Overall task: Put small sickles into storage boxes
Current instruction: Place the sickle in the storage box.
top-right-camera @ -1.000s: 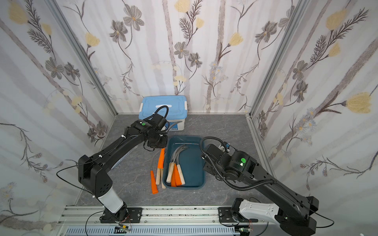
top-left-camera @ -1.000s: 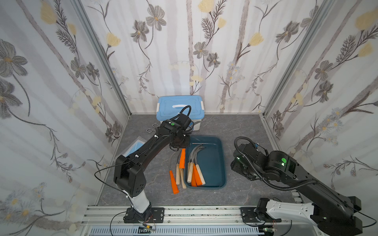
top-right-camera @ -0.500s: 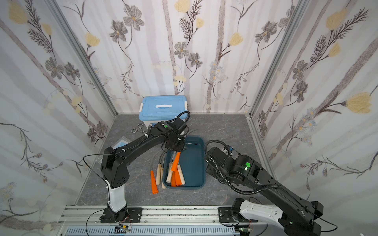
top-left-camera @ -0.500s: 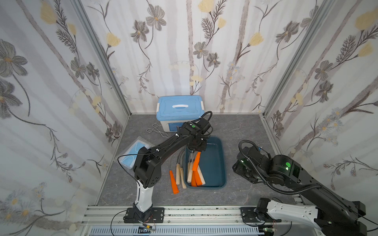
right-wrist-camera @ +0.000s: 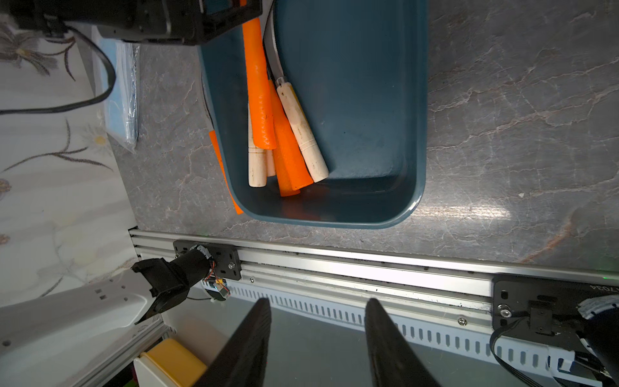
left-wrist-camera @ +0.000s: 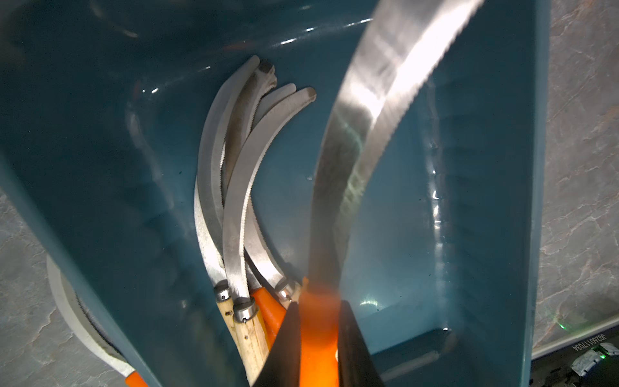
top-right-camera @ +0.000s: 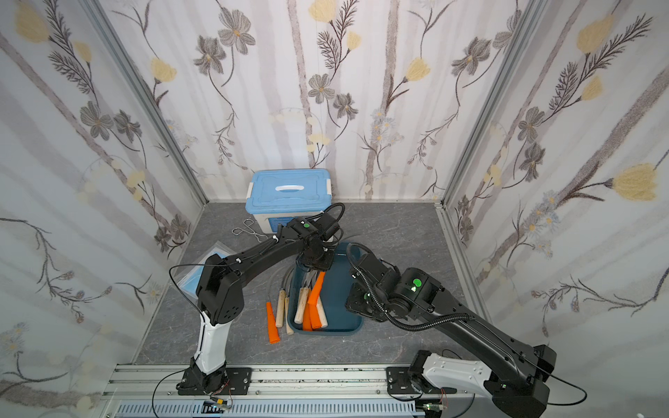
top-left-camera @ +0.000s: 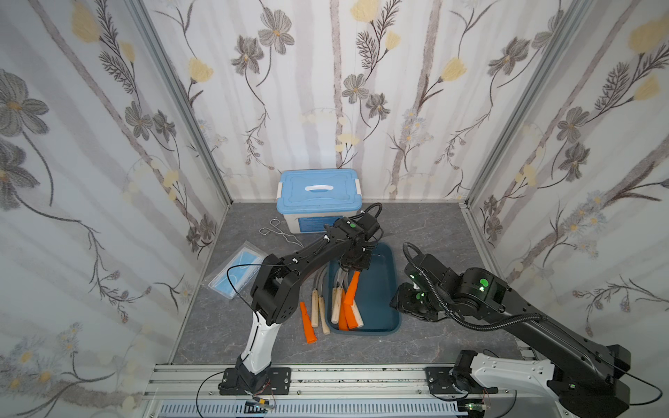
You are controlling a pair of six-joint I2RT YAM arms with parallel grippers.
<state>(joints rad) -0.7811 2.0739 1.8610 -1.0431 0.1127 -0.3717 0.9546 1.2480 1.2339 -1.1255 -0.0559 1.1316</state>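
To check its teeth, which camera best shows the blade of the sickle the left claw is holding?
Left wrist: the held sickle's blade fills the frame, serrations clear. Both top views and the right wrist view show only its orange handle; the left arm mostly hides the blade.

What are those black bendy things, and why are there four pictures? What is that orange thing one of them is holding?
They are two robot arms fixed to a rail at the table's front. Two pictures come from a camera pair above, looking down; the other two come from a small camera on each arm's wrist. The left arm has its jaws shut on an orange-handled sickle, a curved cutting tool, above the teal tray. Several other sickles lie in that tray; three more lie on the grey table beside it. The right arm is beside the tray, its jaws open and empty. Also there: a white box with a blue lid, wire tongs and a packet of blue face masks.
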